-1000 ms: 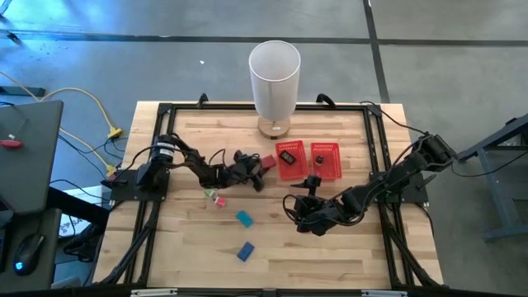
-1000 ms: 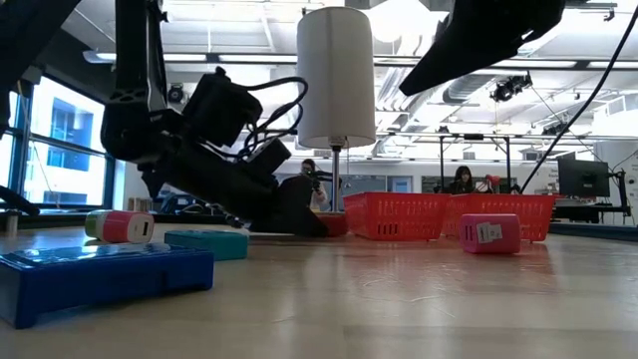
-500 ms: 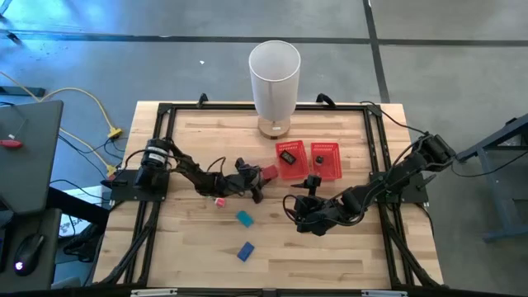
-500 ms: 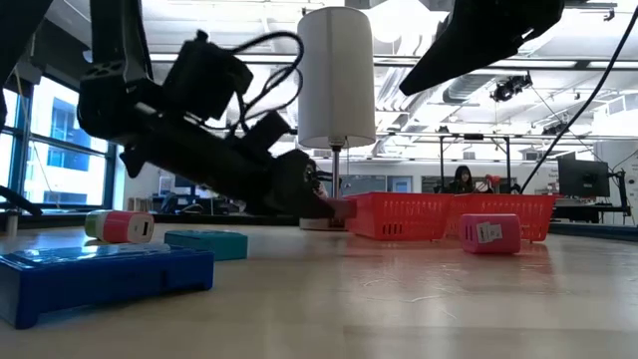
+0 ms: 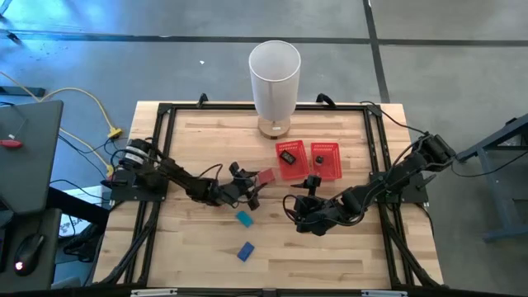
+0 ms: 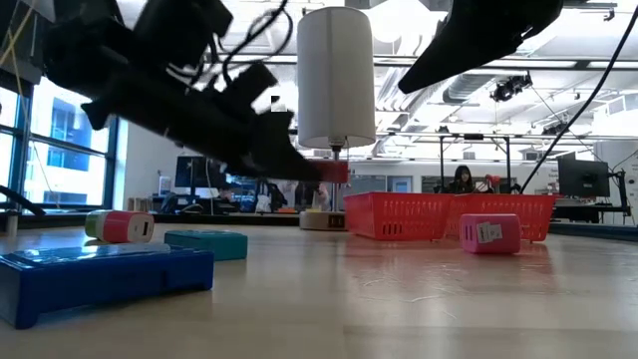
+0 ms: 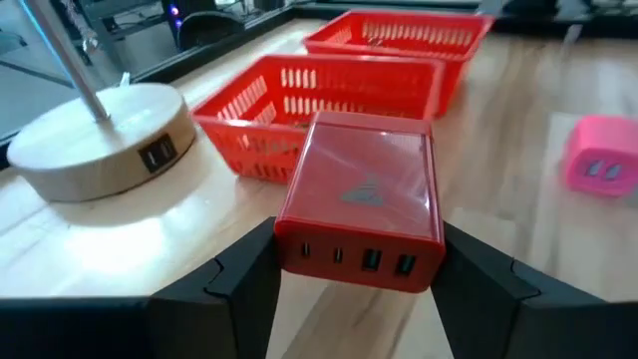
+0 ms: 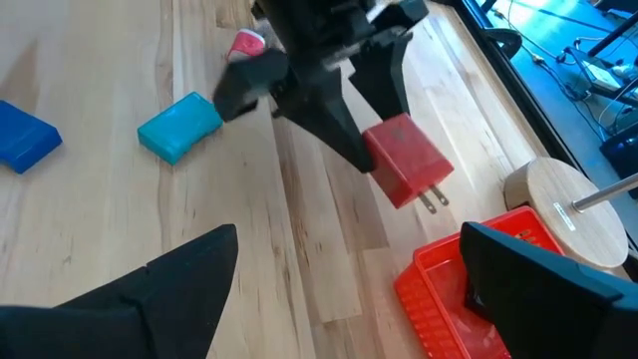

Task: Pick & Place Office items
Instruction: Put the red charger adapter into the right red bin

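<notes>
My left gripper is shut on a red charger block, held above the table left of the two red mesh trays. My right gripper waits open, high over the table near the trays' near side, touching nothing. A teal piece and a blue piece lie flat on the table nearer me. A pink piece sits on the table by the trays. A pink, white and green piece lies on its side. Two black pieces lie in the trays, one in each. My left gripper pinches the red charger's two opposite side faces between its fingers. The fingers come in roughly level from the table's left. The block is lifted clear, its port end toward my wrist and its metal prongs pointing away.
A tall white cylinder on a round wooden base stands at the far edge, just behind the trays. A black frame borders the table. Bare wood lies toward the near edge around the blue piece.
My left gripper has risen with the red charger, which went from table level to hanging clear at about the tray rims' height. It has drawn slightly toward the near edge. The left arm now covers the spot where the pink, white and green piece showed from above.
</notes>
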Available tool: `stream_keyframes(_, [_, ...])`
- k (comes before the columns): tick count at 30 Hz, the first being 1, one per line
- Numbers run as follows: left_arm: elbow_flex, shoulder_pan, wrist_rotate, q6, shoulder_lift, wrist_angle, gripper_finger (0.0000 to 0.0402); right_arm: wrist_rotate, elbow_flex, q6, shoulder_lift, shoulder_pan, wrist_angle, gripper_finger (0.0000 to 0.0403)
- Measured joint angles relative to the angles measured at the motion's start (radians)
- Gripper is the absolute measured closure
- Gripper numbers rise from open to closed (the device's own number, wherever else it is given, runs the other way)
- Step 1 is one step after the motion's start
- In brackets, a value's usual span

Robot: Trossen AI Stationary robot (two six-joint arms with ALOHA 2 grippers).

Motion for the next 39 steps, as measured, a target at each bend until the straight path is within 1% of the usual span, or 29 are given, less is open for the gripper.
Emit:
stream_keyframes(11, [0.0, -0.079, -0.002, 0.029, -0.122, -0.007, 0.0199, 0.0, 0.0, 0.0, 0.0, 0.0, 0.0, 0.0031])
stream_keyframes(17, [0.0, -0.122, 0.014, 0.029, -0.134, -0.007, 0.0199, 0.0, 0.0, 0.0, 0.0, -0.006, 0.001, 0.0031])
stream_keyframes(25, [0.0, -0.129, 0.059, 0.031, -0.134, 0.002, 0.0199, -0.002, 0.0, -0.004, 0.0, -0.033, 0.065, 0.0031])
stream_keyframes(28, [0.0, -0.129, 0.074, 0.048, -0.134, 0.005, 0.0199, -0.042, 0.0, -0.012, 0.0, -0.055, 0.097, 0.0031])
stream_keyframes(34, [0.0, -0.136, 0.1, 0.06, -0.134, 0.074, 0.0199, -0.174, 0.0, -0.037, 0.0, -0.106, 0.18, 0.0031])
stream_keyframes(36, [0.001, -0.144, 0.114, 0.081, -0.134, 0.098, 0.0199, -0.202, 0.0, -0.052, 0.0, -0.123, 0.2, 0.0031])
stream_keyframes(39, [0.002, -0.152, 0.115, 0.089, -0.134, 0.105, 0.0199, -0.217, 0.0, -0.063, 0.0, -0.144, 0.229, 0.0031])
